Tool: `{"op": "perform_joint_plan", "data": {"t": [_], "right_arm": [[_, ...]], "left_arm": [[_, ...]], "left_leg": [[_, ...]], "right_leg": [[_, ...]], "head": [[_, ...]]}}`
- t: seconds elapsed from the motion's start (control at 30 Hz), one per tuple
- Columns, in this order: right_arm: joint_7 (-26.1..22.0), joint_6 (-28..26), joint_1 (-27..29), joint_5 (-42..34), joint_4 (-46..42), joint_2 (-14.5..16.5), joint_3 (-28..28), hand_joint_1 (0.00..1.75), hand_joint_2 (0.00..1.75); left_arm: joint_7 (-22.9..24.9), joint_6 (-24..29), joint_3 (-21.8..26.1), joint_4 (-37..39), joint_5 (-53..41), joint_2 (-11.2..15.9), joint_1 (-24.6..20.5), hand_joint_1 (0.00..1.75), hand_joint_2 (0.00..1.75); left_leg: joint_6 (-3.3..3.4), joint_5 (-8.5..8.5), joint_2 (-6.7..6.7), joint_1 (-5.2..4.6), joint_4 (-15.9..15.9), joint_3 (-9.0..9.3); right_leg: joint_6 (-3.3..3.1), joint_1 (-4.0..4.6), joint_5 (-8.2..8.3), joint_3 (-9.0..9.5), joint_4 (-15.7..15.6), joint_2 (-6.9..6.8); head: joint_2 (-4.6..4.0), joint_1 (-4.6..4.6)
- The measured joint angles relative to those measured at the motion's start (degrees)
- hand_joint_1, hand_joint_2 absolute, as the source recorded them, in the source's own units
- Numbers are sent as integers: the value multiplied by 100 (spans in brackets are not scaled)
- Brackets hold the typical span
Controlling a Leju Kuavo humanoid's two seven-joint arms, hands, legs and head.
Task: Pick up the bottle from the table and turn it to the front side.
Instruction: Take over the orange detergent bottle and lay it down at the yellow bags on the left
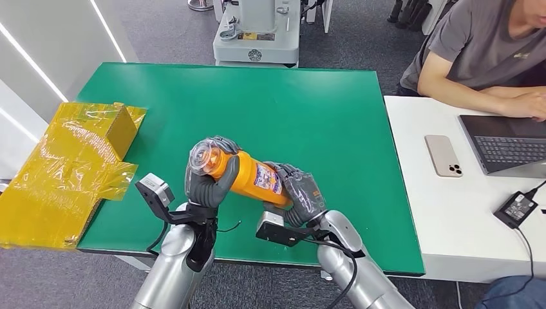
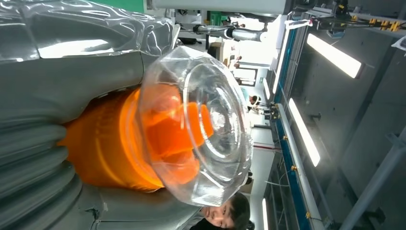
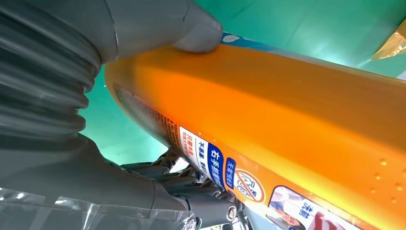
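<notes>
The left hand (image 1: 207, 183) wraps the cap end of the orange bottle (image 1: 252, 176) while the right hand (image 1: 301, 196) clasps its base end, so the bottle lies tilted between them, lifted over the near part of the green table (image 1: 283, 103). The left wrist view adds the clear domed cap (image 2: 198, 124) over an orange nozzle, seen end-on (a person (image 2: 225, 215) sits beyond it). The right wrist view gives the label (image 3: 230, 172) close up, with the thumb (image 3: 158, 26) pressed on the bottle's side. Most of the green surface beyond the hands lies bare; crumpled yellow wrapping (image 1: 71, 167) covers the left edge. On the adjoining white table (image 1: 438, 212) are a phone (image 1: 443, 155) and laptop (image 1: 505, 145).
</notes>
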Motion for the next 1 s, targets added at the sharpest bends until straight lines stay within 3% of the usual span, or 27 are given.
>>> {"op": "perform_joint_plan", "data": {"t": [0.2,0.23,0.33,0.37,1.0], "right_arm": [[-3,-42,23,-7,-22,-1,-2,175,175],[-4,-65,30,-11,-33,-2,-3,161,175],[-13,-120,55,-36,-69,-12,-4,31,175],[-23,-137,65,-60,-86,-15,-4,0,175],[-1,-830,328,-1018,-905,9,17,0,175]], "left_arm": [[17,31,0,0,66,0,1,175,175],[19,38,0,0,85,1,1,175,175],[19,54,0,0,117,2,1,175,175],[19,60,0,0,125,2,1,175,175],[48,276,35,-4,233,4,-8,175,175]], "left_leg": [[0,0,0,0,0,0],[0,0,0,0,0,0],[0,0,0,0,0,0],[0,0,-1,0,0,-1],[0,0,-2,0,0,-2]], "right_leg": [[0,0,0,0,0,0],[0,0,0,0,0,0],[0,0,0,1,0,-1],[0,0,0,1,0,-1],[0,0,0,0,1,-3]], "head": [[0,1],[0,0],[0,1],[0,1],[0,0]]}}
